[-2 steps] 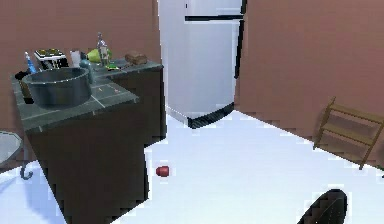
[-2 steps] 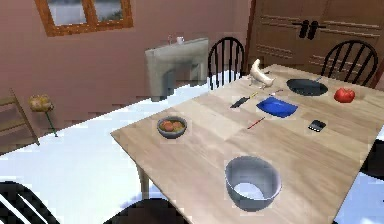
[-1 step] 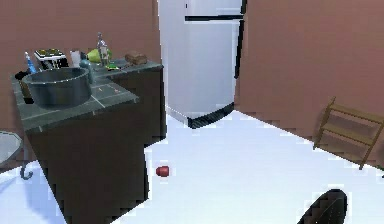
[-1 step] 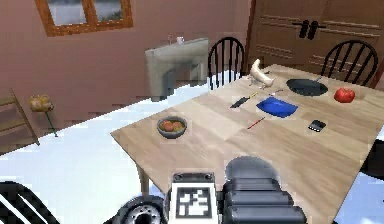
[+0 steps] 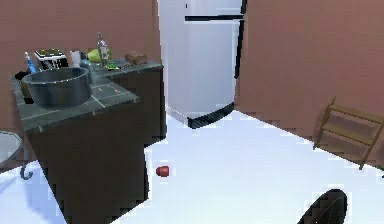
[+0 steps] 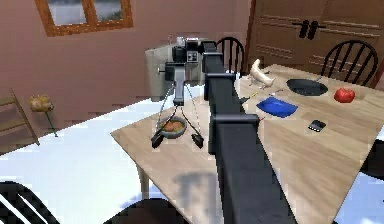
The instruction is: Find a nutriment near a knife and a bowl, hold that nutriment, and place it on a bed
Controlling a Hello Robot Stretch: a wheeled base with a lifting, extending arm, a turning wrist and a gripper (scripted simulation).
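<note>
The nutriment (image 6: 175,127), which I judge to be the reddish-orange food in this grey bowl, lies on the table (image 6: 300,150) at the gripper's (image 6: 177,141) far end, between its two fingers; whether they hold it cannot be told.

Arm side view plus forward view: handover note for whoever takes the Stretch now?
Gripper: at the wooden table, with a round grey bowl of reddish-orange food at its fingers; cannot tell whether it holds anything.
Things: red fruit, dark bowl and flat blue thing farther along the table; a small red thing on the kitchen floor.
Done: arm out at a likely food item.
Left: confirm grasp, lift, find a bed, place it.
</note>
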